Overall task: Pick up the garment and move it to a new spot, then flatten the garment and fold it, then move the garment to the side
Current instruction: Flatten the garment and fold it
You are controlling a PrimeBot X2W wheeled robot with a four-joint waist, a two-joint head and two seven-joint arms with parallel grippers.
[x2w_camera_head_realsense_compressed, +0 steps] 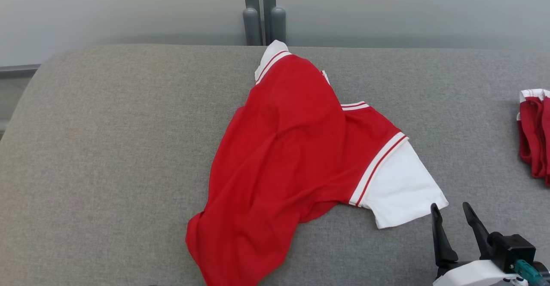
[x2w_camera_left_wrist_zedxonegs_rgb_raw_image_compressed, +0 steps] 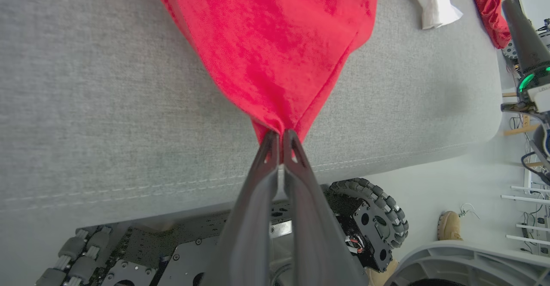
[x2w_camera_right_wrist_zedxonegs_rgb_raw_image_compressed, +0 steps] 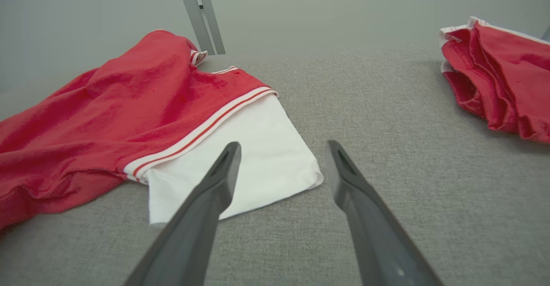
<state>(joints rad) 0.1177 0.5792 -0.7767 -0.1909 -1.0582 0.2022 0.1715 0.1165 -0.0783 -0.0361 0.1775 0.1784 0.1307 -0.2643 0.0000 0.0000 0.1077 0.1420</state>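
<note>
My left end effector [x2w_camera_left_wrist_zedxonegs_rgb_raw_image_compressed: 281, 134] pinches an edge of the crumpled red knit garment [x2w_camera_head_realsense_compressed: 279, 148]; my right end effector [x2w_camera_head_realsense_compressed: 450, 206] gapes wide above the grey woven counter [x2w_camera_head_realsense_compressed: 107, 148].

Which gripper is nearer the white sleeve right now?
Right. The right gripper, open, sits just off the white sleeve; the left gripper is shut on the garment at its red hem, farther off.

Soft, even light here — just a thin shadow tucked under the garment [x2w_camera_head_realsense_compressed: 279, 157] at its near hem. Around the garment my wrist views bow toward the edges (wide lenses).
</note>
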